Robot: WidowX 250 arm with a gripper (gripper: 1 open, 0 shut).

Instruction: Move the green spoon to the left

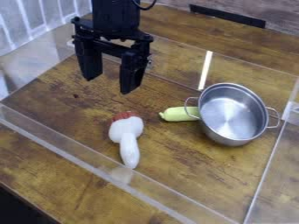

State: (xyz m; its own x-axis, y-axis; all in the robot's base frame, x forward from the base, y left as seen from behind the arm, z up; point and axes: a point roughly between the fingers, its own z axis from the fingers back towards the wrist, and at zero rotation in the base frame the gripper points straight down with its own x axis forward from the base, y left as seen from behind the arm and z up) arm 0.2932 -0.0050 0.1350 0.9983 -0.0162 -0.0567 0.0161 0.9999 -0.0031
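Claw point(110, 77) open, green spoon point(177, 114) beside pot point(232, 115)

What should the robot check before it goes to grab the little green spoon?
1. Hand open: ok, its fingers stand apart with nothing between them.
2. Green spoon in sight: ok, it lies on the wooden table.
3. Room around the spoon: not ok, it sits right against the steel pot, so the fingers may bump the pot.
4. Hand above the spoon: not ok, it hangs off to the left of it in the picture.
5. Space on the left for the spoon: cannot tell for sure; the white utensil with the red tip lies there, with bare wood around it.
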